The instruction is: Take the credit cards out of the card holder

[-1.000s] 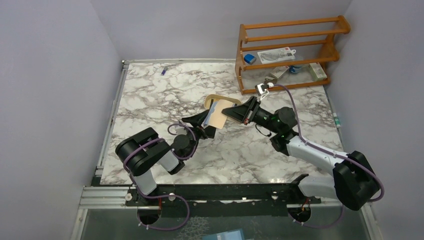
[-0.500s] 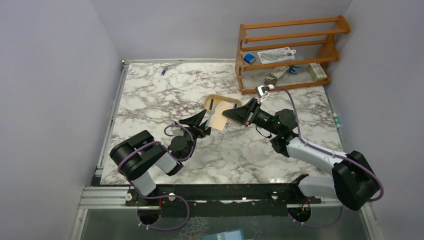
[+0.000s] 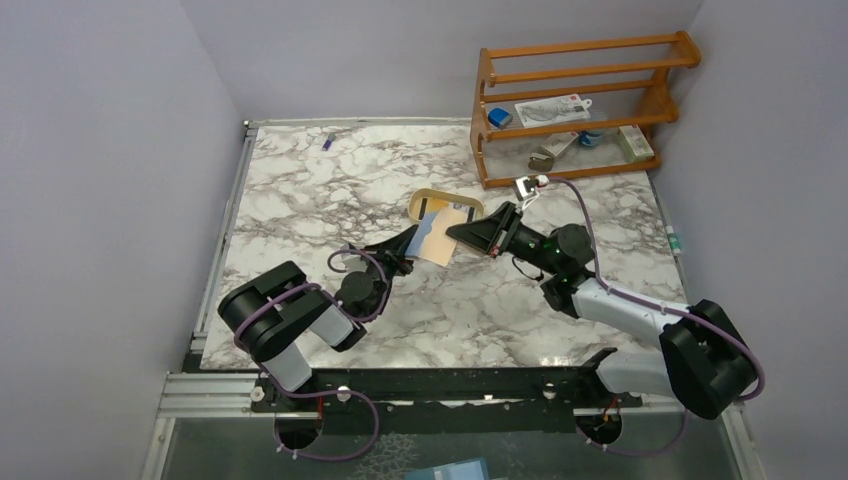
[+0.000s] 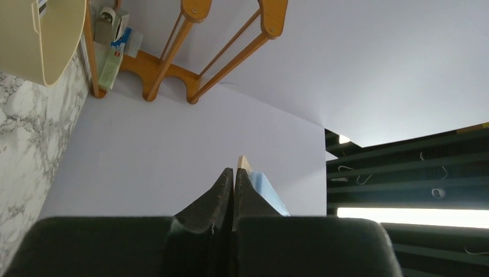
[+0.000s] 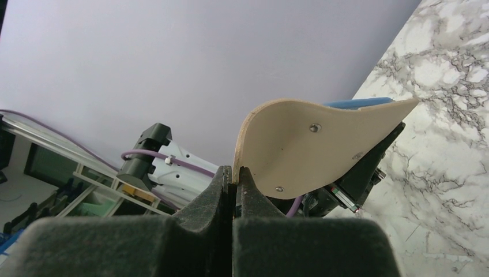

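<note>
The beige-tan card holder (image 3: 438,238) hangs above the table between my two grippers, pale blue showing at its left side. My left gripper (image 3: 411,240) is shut at that side; in the left wrist view a thin tan edge (image 4: 243,162) pokes out between the fingertips (image 4: 233,172), with a pale blue layer (image 4: 266,189) beside the right finger. Whether that blue layer is lining or credit cards I cannot tell. My right gripper (image 3: 453,232) is shut on the opposite flap; the right wrist view shows the curved tan flap (image 5: 311,147) with small rivets, rising from the closed fingertips (image 5: 234,171).
An oval tan tray (image 3: 428,196) lies on the marble just behind the card holder, also at the top left of the left wrist view (image 4: 40,40). A wooden rack (image 3: 580,100) with small items stands at the back right. A small purple object (image 3: 327,141) lies at the back left.
My left gripper has closed from open at the left side of the card holder. The card holder has shifted slightly. The right gripper has kept its grip.
</note>
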`<state>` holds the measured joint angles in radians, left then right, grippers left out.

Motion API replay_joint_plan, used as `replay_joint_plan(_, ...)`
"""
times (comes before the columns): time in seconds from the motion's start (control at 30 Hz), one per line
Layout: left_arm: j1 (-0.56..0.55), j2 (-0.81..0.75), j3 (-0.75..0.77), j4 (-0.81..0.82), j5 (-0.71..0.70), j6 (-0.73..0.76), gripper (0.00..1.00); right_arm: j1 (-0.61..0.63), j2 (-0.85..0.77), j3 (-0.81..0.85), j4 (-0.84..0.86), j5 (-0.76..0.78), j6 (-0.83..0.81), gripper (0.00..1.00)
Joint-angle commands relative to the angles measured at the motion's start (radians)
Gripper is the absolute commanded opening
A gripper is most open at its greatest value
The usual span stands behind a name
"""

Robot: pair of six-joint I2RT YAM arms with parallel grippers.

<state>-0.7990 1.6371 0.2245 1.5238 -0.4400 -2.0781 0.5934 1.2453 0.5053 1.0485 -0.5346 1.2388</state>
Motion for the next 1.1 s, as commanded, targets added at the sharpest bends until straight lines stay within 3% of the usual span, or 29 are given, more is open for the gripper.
replay_joint_plan(0.0, -0.003, -0.037, -0.009, 0.269, -0.032, -0.196, 0.00, -0.003, 0.006, -0.015, 0.063, -0.023, -0.005, 0.01)
replay_joint_plan(0.27, 0.047, -0.104, -0.059, 0.269, -0.005, -0.116, 0.00, -0.035, 0.000, -0.071, 0.056, -0.057, -0.012, 0.01)
replay_joint_plan(0.43, 0.138, -0.159, -0.060, 0.247, 0.141, -0.040, 0.00, -0.040, 0.018, -0.036, -0.088, -0.131, -0.141, 0.03)
replay_joint_plan(0.5, 0.168, -0.183, -0.047, 0.206, 0.208, 0.004, 0.00, -0.040, 0.026, 0.025, -0.226, -0.167, -0.220, 0.14)
replay_joint_plan(0.53, 0.188, -0.204, -0.039, 0.165, 0.250, 0.044, 0.00, -0.040, 0.031, 0.048, -0.271, -0.181, -0.254, 0.26)
replay_joint_plan(0.6, 0.221, -0.259, -0.025, 0.038, 0.323, 0.124, 0.00, -0.039, 0.050, 0.090, -0.348, -0.208, -0.308, 0.61)
replay_joint_plan(0.7, 0.257, -0.364, 0.025, -0.203, 0.419, 0.310, 0.00, -0.040, 0.091, 0.150, -0.441, -0.260, -0.361, 0.97)
replay_joint_plan(0.9, 0.277, -0.583, 0.233, -0.730, 0.479, 0.717, 0.00, -0.040, 0.108, 0.142, -0.470, -0.242, -0.376, 1.00)
replay_joint_plan(1.07, 0.277, -0.683, 0.372, -1.009, 0.408, 0.984, 0.00, -0.040, 0.157, 0.072, -0.272, -0.268, -0.272, 1.00)
